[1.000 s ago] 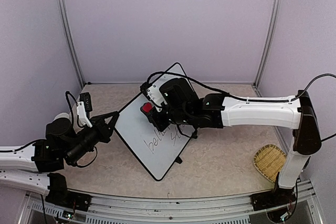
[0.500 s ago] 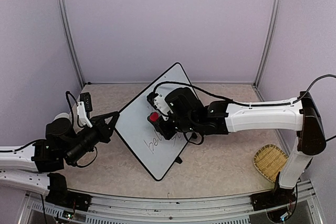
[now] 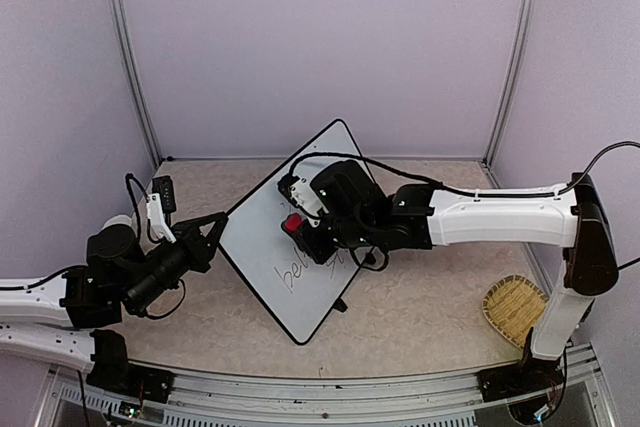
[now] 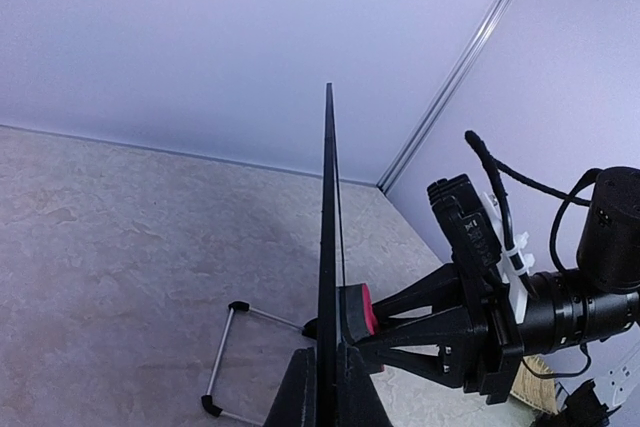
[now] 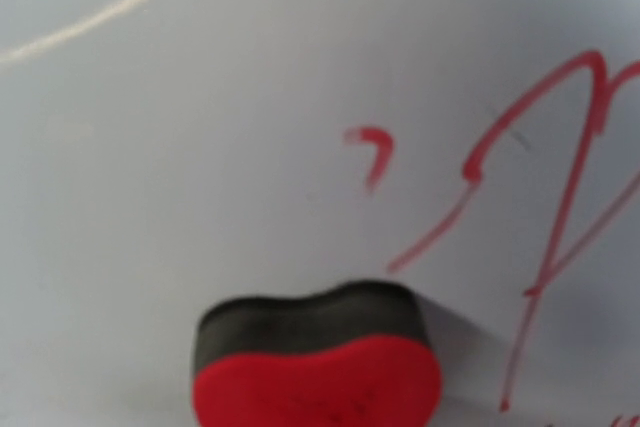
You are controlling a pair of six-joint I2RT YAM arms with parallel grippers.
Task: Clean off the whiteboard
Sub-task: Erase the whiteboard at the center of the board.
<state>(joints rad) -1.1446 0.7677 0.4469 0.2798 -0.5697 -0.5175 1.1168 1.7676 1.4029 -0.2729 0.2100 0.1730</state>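
Lavender walls enclose a beige marbled counter [image 3: 430, 297]. Left of centre on it, the whiteboard [image 3: 258, 239] stands tilted up, looking like a diamond from above. The left end effector [image 3: 212, 231] is clamped shut on the board's left edge, steadying it. The right end effector [image 3: 303, 235] is closed around a red-and-black eraser [image 3: 293, 223], which presses against the board face just above the handwriting [image 3: 298, 269]. I judge the job partly done: the upper board looks bare, while strokes remain on the lower half, some of them hidden under the right arm. Compared with a second ago, the eraser sits lower on the board and nearer the writing. The left arm and the board have not shifted.
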